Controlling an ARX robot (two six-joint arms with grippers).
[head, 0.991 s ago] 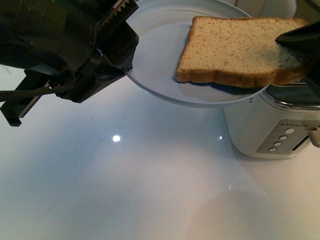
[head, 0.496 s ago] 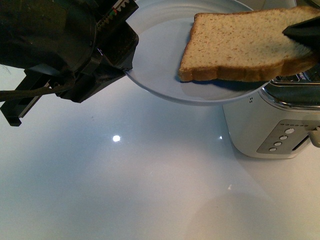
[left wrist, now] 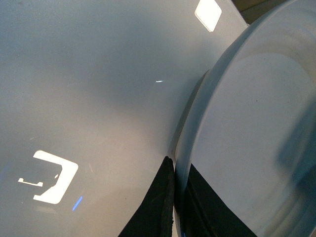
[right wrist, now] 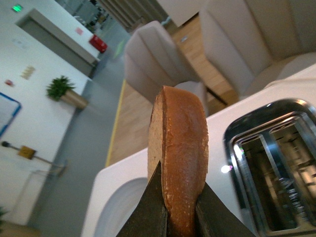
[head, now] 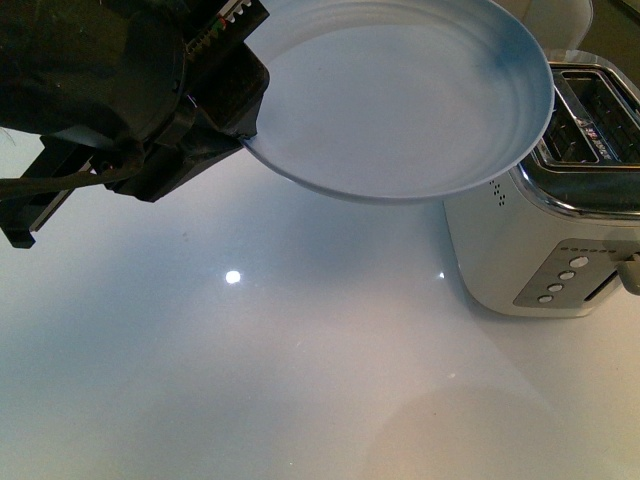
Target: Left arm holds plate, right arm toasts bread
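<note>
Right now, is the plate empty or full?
Empty: the plate is bare, and the bread slice is clamped in the right gripper.

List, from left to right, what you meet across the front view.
left arm → plate → toaster

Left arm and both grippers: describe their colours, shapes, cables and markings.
The left arm is bulky and black, with a dark cable at its side and small coloured marks along one edge. The left gripper has black fingers tapering to thin tips; the right gripper has dark wedges too.
</note>
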